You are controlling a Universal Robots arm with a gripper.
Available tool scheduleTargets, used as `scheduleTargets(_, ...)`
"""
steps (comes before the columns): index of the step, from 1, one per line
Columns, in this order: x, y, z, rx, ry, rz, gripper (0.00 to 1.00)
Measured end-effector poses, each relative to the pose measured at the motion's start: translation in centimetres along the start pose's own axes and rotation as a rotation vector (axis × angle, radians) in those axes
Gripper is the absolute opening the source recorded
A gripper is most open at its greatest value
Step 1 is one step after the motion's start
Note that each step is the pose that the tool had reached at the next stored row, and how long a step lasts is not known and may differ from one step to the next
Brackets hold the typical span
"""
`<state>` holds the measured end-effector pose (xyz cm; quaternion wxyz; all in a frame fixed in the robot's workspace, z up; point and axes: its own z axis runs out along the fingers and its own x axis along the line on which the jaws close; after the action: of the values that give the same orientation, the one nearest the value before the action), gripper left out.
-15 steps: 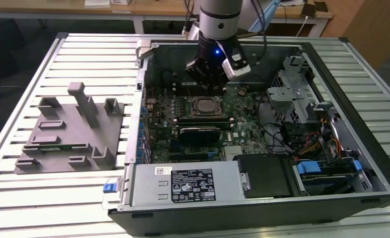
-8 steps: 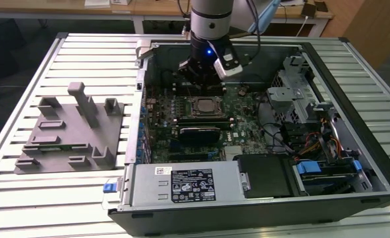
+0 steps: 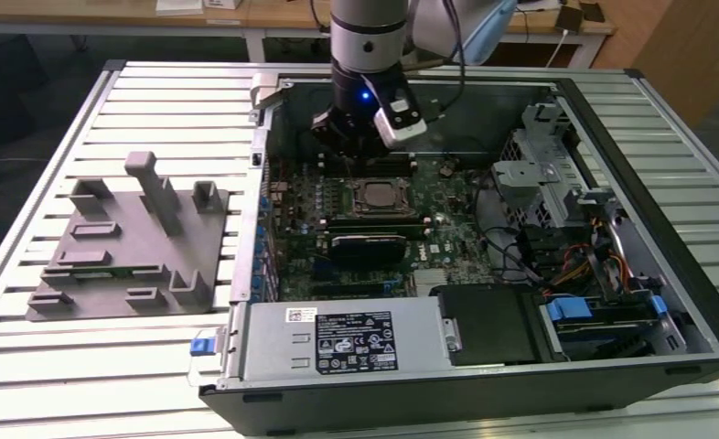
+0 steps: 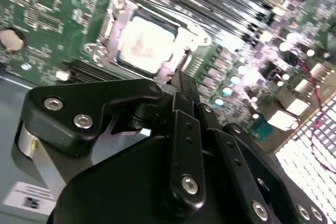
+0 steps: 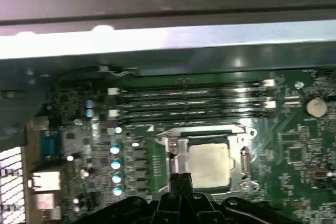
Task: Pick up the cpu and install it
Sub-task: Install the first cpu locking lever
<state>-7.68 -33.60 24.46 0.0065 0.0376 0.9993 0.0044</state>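
**Shut on nothing, poised at the socket's edge**

Begins at the gripper (image 5: 180, 178): closed tip to tip, clamped on nothing, hanging just over the motherboard (image 5: 294, 145) at one edge of the socket. Looks down, in both wrist views, on the cpu (image 5: 209, 163), lying flat inside the socket's metal frame (image 5: 244, 156) with its silvery top facing up. Cannot tell whether latched down or merely resting there.

Beyond the socket, finds a row of memory slots (image 5: 189, 103) on one side and a cluster of small capacitors (image 5: 115, 163) on another. Further out, in the exterior view, places all this inside the open computer case (image 3: 457, 398). Puts the grey moulded tray (image 3: 115, 256) out on the slatted table (image 3: 42, 366) at the exterior view's left, well apart from the chip.

Judged risky on two counts. Could scrape the chip's top or catch the frame, given closed tips so near the socket's rim and any sideways drift. Could also bend the socket's contacts if pressed down on a chip seated slightly askew; not checkable from here.
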Motion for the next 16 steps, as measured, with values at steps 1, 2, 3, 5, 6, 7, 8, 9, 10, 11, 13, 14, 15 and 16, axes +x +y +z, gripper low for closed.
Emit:
scheduleTargets(1,0.31,-0.02,0.00,-0.0001,-0.0001,0.000,0.11)
scheduleTargets(2,0.57,-0.04,0.00,-0.0001,-0.0001,0.000,0.11)
scheduleTargets(3,0.88,-0.07,-0.01,-0.0001,-0.0001,0.000,0.11)
scheduleTargets(5,1.44,-0.11,-0.02,-0.0001,-0.0001,0.000,0.11)
scheduleTargets(6,1.70,-0.13,-0.02,-0.0002,-0.0002,0.000,0.11)
scheduleTargets(7,1.96,-0.15,-0.02,-0.0001,-0.0002,0.000,0.11)
scheduleTargets(8,2.23,-0.17,-0.03,-0.0001,-0.0001,0.000,0.11)
scheduleTargets(9,2.47,-0.18,-0.03,-0.0001,-0.0002,0.000,0.11)
scheduleTargets(10,2.68,-0.20,-0.04,0.0000,-0.0001,0.000,0.11)
scheduleTargets(11,2.86,-0.22,-0.04,0.0000,-0.0001,0.000,0.11)
scheduleTargets(13,3.10,-0.23,-0.04,-0.0043,0.0003,0.000,0.11)
scheduleTargets(14,3.15,-0.24,-0.04,-0.0111,0.0008,0.000,0.11)
scheduleTargets(15,3.20,-0.24,-0.04,-0.0201,0.0015,0.000,0.11)
scheduleTargets(16,3.25,-0.24,-0.04,-0.0304,0.0021,0.000,0.11)
